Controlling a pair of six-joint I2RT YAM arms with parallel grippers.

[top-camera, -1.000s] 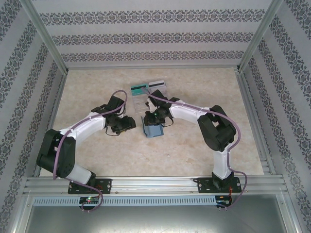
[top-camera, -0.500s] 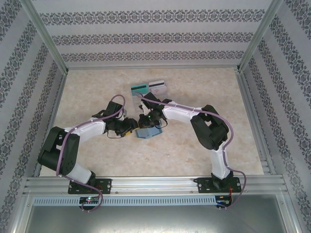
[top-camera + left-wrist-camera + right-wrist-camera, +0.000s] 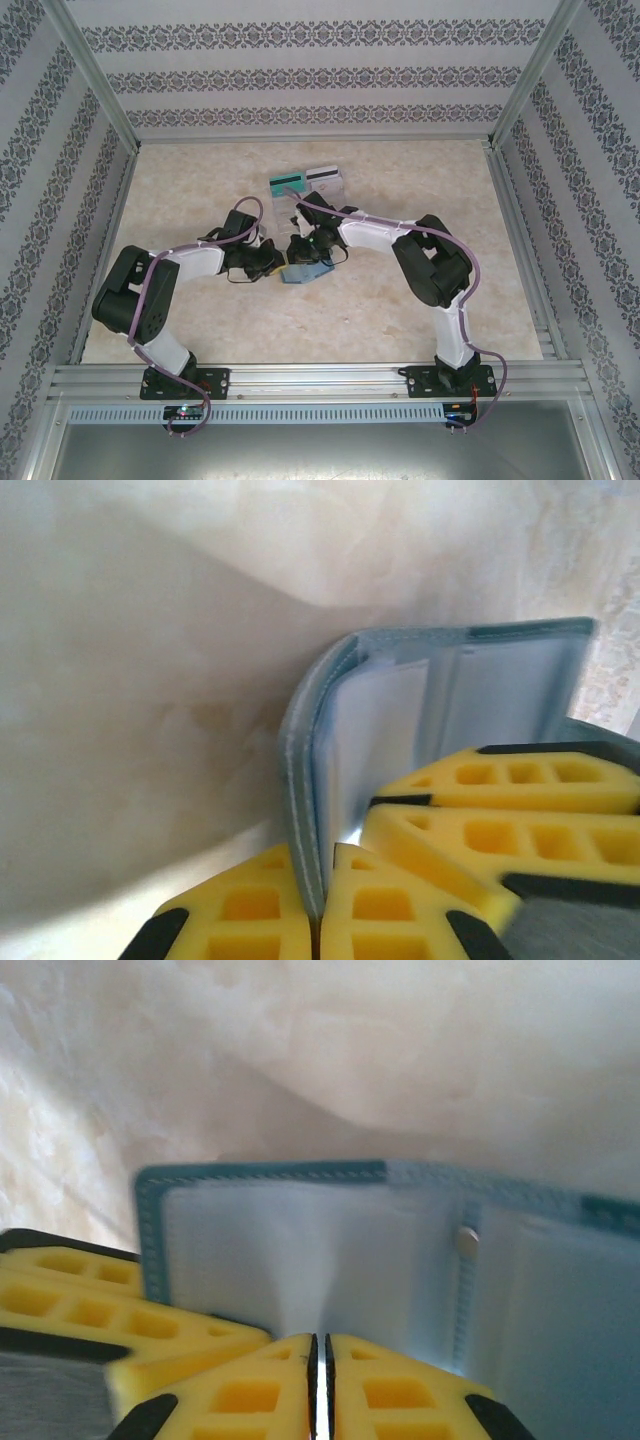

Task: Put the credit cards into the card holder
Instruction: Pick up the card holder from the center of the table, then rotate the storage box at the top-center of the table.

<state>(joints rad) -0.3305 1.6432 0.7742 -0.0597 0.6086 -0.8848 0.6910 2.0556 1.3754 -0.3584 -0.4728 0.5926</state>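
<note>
From above, the card holder lies half open on the marbled counter, between the left gripper and the right gripper. The credit cards sit side by side behind it.

At the left wrist, the left gripper pinches the holder's stitched fabric cover.

At the right wrist, the right gripper is slightly open in front of a clear inner pocket. The holder looks light and floppy, so it is best gripped by its edges.

the bench is topped with pale beige marbled sheet and is enclosed on three sides by walls papered in grey floral bands; an aluminium rail is fixed along its near edge.
</note>
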